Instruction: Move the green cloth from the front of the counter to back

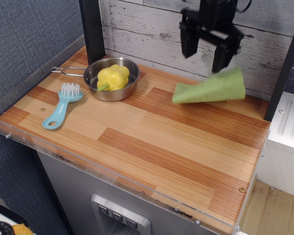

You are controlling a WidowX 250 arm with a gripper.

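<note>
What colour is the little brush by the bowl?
Light blue with white bristles, clearest in the observation.image view.

The striped wood counter carries a steel bowl, a blue brush and the green cloth.

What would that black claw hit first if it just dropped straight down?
Probably the light-green knitted cloth, rumpled right below the open gripper; depth is hard to judge, so the striped wooden counter behind is possible.
</note>
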